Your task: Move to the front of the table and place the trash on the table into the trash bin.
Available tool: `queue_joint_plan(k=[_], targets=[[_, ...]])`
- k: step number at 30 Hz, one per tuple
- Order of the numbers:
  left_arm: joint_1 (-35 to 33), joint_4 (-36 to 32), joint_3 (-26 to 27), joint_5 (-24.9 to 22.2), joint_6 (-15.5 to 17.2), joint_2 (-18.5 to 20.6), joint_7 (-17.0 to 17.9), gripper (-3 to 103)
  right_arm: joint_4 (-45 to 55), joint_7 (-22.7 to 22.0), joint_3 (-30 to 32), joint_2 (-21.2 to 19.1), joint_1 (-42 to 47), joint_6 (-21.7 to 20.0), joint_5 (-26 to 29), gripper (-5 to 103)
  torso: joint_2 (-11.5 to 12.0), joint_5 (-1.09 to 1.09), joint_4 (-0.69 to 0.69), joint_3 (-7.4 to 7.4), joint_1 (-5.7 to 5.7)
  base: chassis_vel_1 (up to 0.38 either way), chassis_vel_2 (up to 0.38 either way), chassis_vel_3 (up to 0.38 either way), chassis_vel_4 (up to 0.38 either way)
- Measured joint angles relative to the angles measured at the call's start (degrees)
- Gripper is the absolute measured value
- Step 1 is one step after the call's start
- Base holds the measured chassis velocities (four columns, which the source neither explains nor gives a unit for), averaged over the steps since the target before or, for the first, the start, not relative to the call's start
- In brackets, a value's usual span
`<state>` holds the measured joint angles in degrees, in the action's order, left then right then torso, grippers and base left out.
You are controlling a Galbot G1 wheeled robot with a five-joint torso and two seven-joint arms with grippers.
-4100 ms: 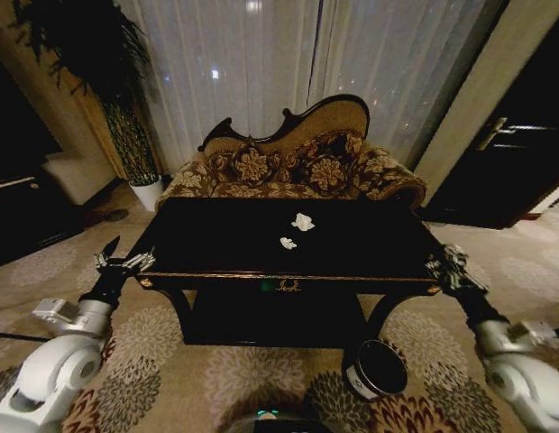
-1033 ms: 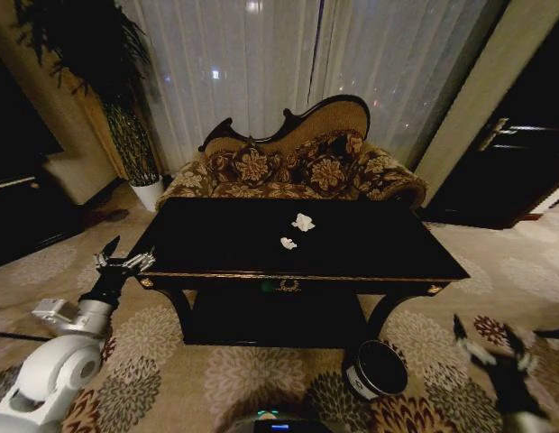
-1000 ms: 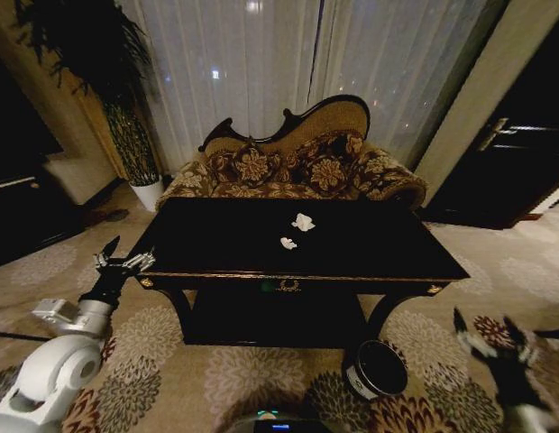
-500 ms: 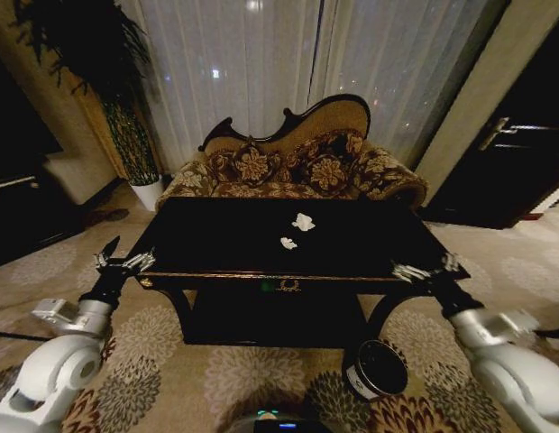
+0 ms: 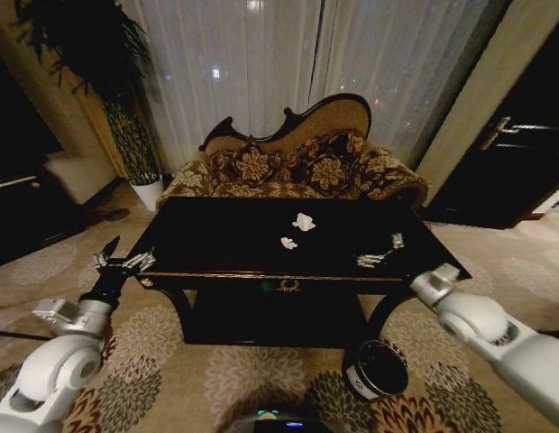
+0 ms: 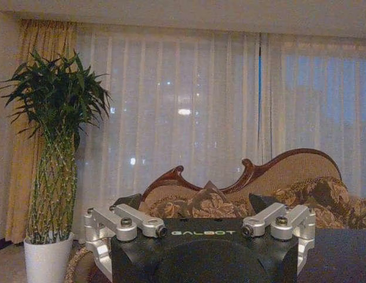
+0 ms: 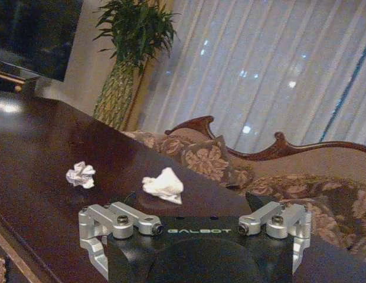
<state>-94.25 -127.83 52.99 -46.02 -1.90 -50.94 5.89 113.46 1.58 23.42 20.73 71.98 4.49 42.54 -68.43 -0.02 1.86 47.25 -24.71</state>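
The dark glossy table point(image 5: 225, 236) stands right in front of me. Two white paper wads of trash lie near its middle, one farther back point(image 5: 303, 221) and one nearer point(image 5: 288, 243). In the right wrist view the same wads point(image 7: 81, 174) point(image 7: 164, 184) lie on the table point(image 7: 29, 147) a short way ahead of the gripper. My right gripper point(image 5: 381, 252) hovers open over the table's right front part, to the right of the wads. Off the table's front left corner my left gripper point(image 5: 123, 262) hangs open and holds nothing. The round dark trash bin point(image 5: 377, 368) sits on the carpet by the table's right front leg.
An ornate floral sofa point(image 5: 297, 167) stands close behind the table. A tall plant in a white pot point(image 5: 146, 191) is at the back left, and a dark door point(image 5: 514, 153) at the right. Patterned carpet point(image 5: 171, 361) surrounds the table.
My right arm has moved in from the table's right edge and reached over the table's right front part. The left arm and the wads have stayed put.
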Motion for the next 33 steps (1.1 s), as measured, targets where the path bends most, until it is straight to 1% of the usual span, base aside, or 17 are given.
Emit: queue_joint_plan(k=[2,3,5,7,10,13,17,18,19,20,21,22,25,26,28,30,33], targets=[[0.00,0.00,0.01,0.00,0.00,0.00,-0.01,100,-2.18,0.78,-8.39,-1.20,-7.80,-0.06,1.20,100,0.00,0.03,-0.03,0.00,0.01,0.000,0.000,0.000,0.000],[0.00,0.00,0.01,0.00,0.00,0.00,-0.01,100,-2.18,0.78,-8.39,-1.20,-7.80,-0.06,1.20,100,0.00,0.03,-0.03,0.00,0.01,0.000,0.000,0.000,0.000],[0.00,0.00,0.00,0.00,0.00,0.00,0.00,100,-2.82,2.49,-13.62,-2.90,-12.08,-1.00,4.85,100,0.00,0.03,-0.02,0.00,0.00,0.000,0.000,0.000,0.000],[0.00,0.00,0.00,0.00,0.00,0.00,0.00,100,-2.32,3.91,-15.30,-4.48,-13.16,-2.56,8.37,100,0.01,0.02,-0.01,0.01,-0.01,0.000,0.000,0.000,0.000],[0.00,0.00,0.00,0.00,0.00,0.00,0.00,100,-2.11,5.15,-16.90,-5.70,-14.09,-3.86,10.52,100,0.00,-0.01,0.00,0.00,0.00,0.000,0.000,0.000,0.000],[0.00,0.00,0.00,0.00,0.00,0.00,0.00,100,-2.21,5.27,-18.80,-5.69,-15.37,-5.46,12.18,100,-0.01,0.02,0.00,-0.01,0.02,0.000,0.000,0.000,0.000],[0.00,0.00,0.01,0.00,0.00,0.00,0.00,100,-2.27,4.51,-25.12,-3.59,-21.04,-8.28,14.57,100,-0.01,0.03,0.00,0.00,0.01,0.000,0.000,0.000,0.000],[0.00,0.00,0.01,0.00,0.00,0.00,0.00,100,-2.27,4.51,-25.12,-3.59,-21.04,-8.28,14.57,100,-0.01,0.03,0.00,0.00,0.01,0.000,0.000,0.000,0.000],[0.00,0.00,0.00,0.00,0.00,0.00,-0.02,100,-2.27,4.21,-27.98,-2.84,-23.83,-8.84,14.79,100,-0.01,0.02,0.00,0.00,0.01,0.000,0.000,0.000,0.000],[0.00,0.00,0.00,0.00,0.00,0.00,-0.01,100,-2.29,3.46,-32.56,-1.53,-28.94,-9.50,15.28,100,-0.01,0.01,0.01,0.00,0.01,0.000,0.000,0.000,0.000],[0.00,0.01,0.00,0.00,0.00,0.00,-0.01,100,-2.33,2.99,-34.74,-0.77,-31.57,-9.78,15.59,100,0.00,0.02,0.00,0.00,0.01,0.000,0.000,0.000,0.000],[0.00,0.01,0.00,0.00,0.00,0.00,-0.01,100,-2.33,2.99,-34.74,-0.77,-31.57,-9.78,15.59,100,0.00,0.02,0.00,0.00,0.01,0.000,0.000,0.000,0.000],[0.00,0.01,0.00,0.00,0.00,0.00,0.02,100,-3.79,1.21,-43.29,2.62,-40.82,-10.93,16.99,100,-0.01,0.01,-0.02,0.00,0.01,0.000,0.000,0.000,0.000],[0.00,0.01,0.00,0.00,0.00,0.00,0.02,100,-3.79,1.21,-43.29,2.62,-40.82,-10.93,16.99,100,-0.01,0.01,-0.02,0.00,0.01,0.000,0.000,0.000,0.000],[0.00,0.01,0.00,0.00,0.01,0.00,0.01,100,-5.60,0.03,-48.27,4.82,-45.71,-11.30,17.72,100,-0.01,0.01,-0.02,0.00,0.01,0.000,0.000,0.000,0.000],[0.00,0.01,0.00,0.00,0.00,0.00,-0.01,100,-6.13,-0.22,-49.67,5.45,-46.95,-11.38,17.87,100,-0.01,0.01,-0.02,0.00,0.01,0.000,0.000,0.000,0.000],[0.00,0.01,0.00,0.00,0.01,0.00,0.00,100,-7.99,-0.77,-54.73,7.67,-52.42,-11.48,18.25,100,-0.01,0.01,0.00,0.00,0.01,0.000,0.000,0.000,0.000]])
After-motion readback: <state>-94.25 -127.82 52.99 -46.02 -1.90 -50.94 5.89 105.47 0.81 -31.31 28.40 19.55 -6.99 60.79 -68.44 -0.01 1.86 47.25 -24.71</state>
